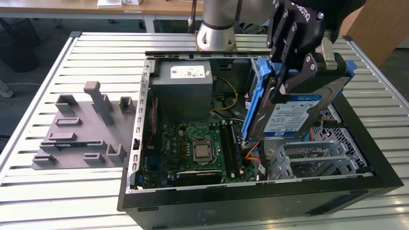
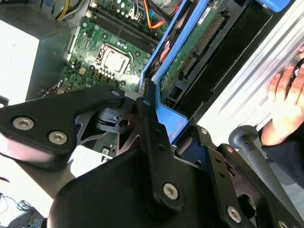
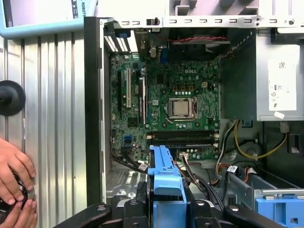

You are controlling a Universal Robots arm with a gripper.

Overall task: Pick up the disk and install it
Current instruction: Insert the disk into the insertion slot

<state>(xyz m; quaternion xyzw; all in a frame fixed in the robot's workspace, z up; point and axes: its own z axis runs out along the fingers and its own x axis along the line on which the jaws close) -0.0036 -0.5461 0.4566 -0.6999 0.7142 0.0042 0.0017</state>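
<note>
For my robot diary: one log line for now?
gripper: shut on disk | disk: held tilted over open computer case | installed: no

disk (image 1: 300, 112): silver-grey metal, dull sheen; glossy blue-and-white paper label; smooth blue plastic side rails | end effector (image 1: 309, 74): matt black, bright metal screws | bench (image 1: 64, 201): ribbed pale metal, satin | computer case (image 1: 255, 206): matt black outside, bare grey sheet metal inside | fixture (image 1: 80, 129), the exterior view's left: matt grey plastic | motherboard (image 1: 198, 143): green board, shiny metal chip
</note>
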